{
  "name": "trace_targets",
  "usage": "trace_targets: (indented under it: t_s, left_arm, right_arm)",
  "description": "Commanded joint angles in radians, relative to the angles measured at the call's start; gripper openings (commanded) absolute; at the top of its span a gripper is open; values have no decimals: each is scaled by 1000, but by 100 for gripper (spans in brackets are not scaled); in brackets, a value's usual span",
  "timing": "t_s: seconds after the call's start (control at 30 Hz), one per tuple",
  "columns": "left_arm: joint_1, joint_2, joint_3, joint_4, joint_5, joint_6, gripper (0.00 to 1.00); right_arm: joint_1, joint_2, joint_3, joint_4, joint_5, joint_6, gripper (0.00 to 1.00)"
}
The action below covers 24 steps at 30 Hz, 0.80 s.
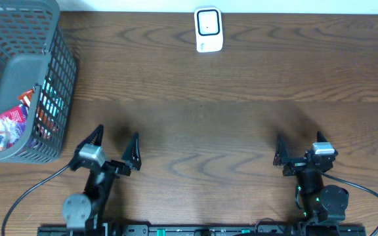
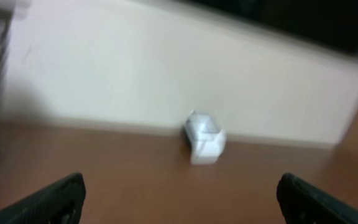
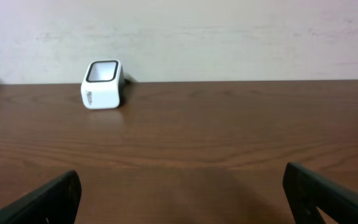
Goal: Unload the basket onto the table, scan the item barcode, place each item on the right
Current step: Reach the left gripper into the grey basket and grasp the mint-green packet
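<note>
Left jaws and right jaws are both spread wide w/ nothing betw. them, low over the near edge of the brown wooden desk [image 1: 195, 131]. No item picked yet. The items, red/orange snack packets [image 1: 5, 124], lie in the grey plastic mesh basket [image 1: 51, 85], left of and just beyond the left jaws. The small white box scanner [image 1: 209, 29] w/ dark window stands far ahead, roughly betw. both pairs. Judged: task at its start. Picking a packet, carrying it to the scanner and showing the barcode are all left.
</note>
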Motion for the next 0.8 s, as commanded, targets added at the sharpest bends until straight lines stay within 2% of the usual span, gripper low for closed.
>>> trace_targets:
  t_s: [0.0, 0.13, 0.3, 0.37, 0.47, 0.53, 0.7, 0.77]
  left_arm:
    - [-2, -7, -2, 161, 125, -68, 98]
    - [-1, -6, 32, 323, 86, -68, 98]
    - [-1, 53, 193, 260, -60, -17, 98]
    - [-1, 127, 306, 167, -106, 36, 98]
    - [-1, 291, 549, -123, -187, 91, 98]
    - [-2, 427, 725, -305, -177, 138, 98]
    - [-2, 636, 945, -485, -92, 136, 98]
    - [-1, 681, 957, -435, -102, 146, 98]
  right_arm:
    - [-8, -3, -2, -2, -2, -15, 99]
    - [-8, -3, -2, -2, -2, -15, 99]
    - [-8, -3, -2, -2, -2, -15, 99]
    - [-8, -3, -2, -2, -2, -15, 99]
    - [-8, -3, -2, -2, -2, -15, 99]
    - [-8, -3, -2, -2, -2, -15, 99]
    - [-8, -3, -2, -2, -2, -15, 99]
    - [-8, -3, -2, -2, -2, -15, 99]
